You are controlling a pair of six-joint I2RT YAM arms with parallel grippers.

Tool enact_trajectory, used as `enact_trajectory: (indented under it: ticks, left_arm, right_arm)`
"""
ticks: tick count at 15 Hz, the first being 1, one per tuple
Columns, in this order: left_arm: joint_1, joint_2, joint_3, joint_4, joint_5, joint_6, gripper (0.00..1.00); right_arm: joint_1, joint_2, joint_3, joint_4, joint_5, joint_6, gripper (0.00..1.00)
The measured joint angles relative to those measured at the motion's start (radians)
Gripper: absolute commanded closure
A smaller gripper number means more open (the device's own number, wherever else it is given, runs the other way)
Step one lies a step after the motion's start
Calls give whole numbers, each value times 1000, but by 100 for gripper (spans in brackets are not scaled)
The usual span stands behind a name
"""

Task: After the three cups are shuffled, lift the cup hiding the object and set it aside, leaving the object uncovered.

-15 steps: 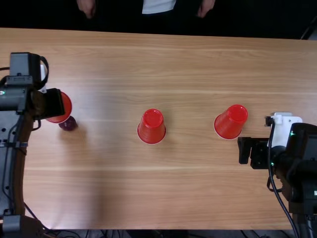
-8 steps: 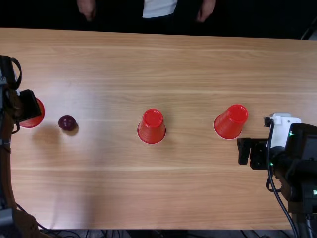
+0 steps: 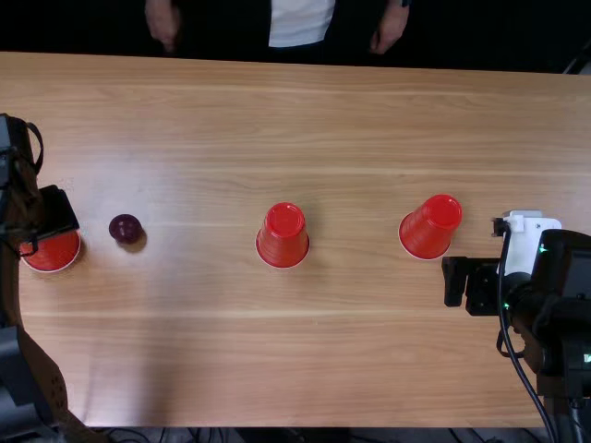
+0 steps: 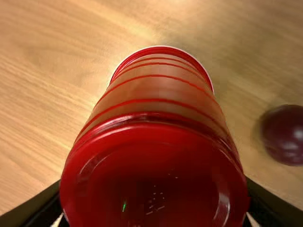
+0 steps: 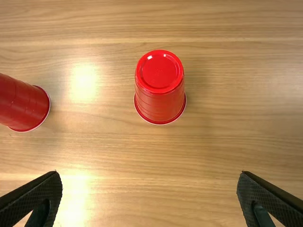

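Count: three red cups, one dark purple ball [image 3: 125, 228], two pincers, one wooden counter [image 3: 305, 111].

Cups: all three are mouth-down.
- The left cup [image 3: 51, 251] is at the counter's left edge. Your left pincer [image 4: 152, 182] is opening around it, one black finger on each side near its closed base. You cannot tell from either view whether its white rim touches the wood.
- The middle cup [image 3: 283, 235] stands free near the counter's centre.
- The right cup [image 3: 430, 226] stands free, well apart from the middle one.

Ball: uncovered, lying on the bare counter just right of the left cup and apart from it, with wood visible between the two. It is between the left cup and the middle cup, much nearer the left one. In the left wrist view it lies beside the left cup's rim, not touching.

Right pincer [image 5: 147, 174]: fingers spread wide, holding nothing. It is on the near side of the right cup, with open counter between them.
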Motion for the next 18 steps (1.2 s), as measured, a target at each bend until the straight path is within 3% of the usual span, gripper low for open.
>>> enact_trajectory:
  ticks: [8, 11, 13, 16, 18]
  left_arm:
    - [0, 1, 0, -11, 1, 0, 0]
    - [-9, -103, 1, -44, 3, 0, 0]
    - [-47, -192, 30, -108, 37, 1, 0]
    - [-122, -303, 66, -192, 131, 1, 0]
    - [-154, -388, 66, -232, 163, 1, 0]
  right_arm:
    - [0, 0, 0, 1, 0, 0, 0]
    - [0, 0, 0, -5, 0, 0, 0]
    - [6, 0, 0, -9, 1, -1, 0]
    - [35, 0, 0, -15, 0, 0, 0]
    - [43, 0, 0, -16, 1, 0, 0]
